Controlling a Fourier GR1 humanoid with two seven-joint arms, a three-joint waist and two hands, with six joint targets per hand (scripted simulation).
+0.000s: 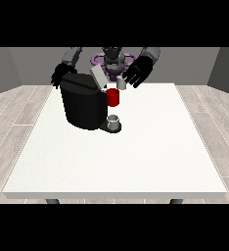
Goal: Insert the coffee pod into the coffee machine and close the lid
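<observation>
A black coffee machine (82,104) stands on the white table (136,152) at the left of centre. Its grey lid (98,77) is tilted up and open. A red part (113,97) shows at the machine's front, and a small grey cup (114,120) sits on its base below. A small grey coffee pod (121,83) is at the fingertips of the hand at the view's right (138,71), just right of the lid; the fingers spread downward around it. The hand at the view's left (61,74) is behind the machine's top left corner, partly hidden.
The robot's torso (112,60) is behind the machine at the table's far edge. The table's white surface stretches to the right and towards the camera. A wooden floor surrounds the table.
</observation>
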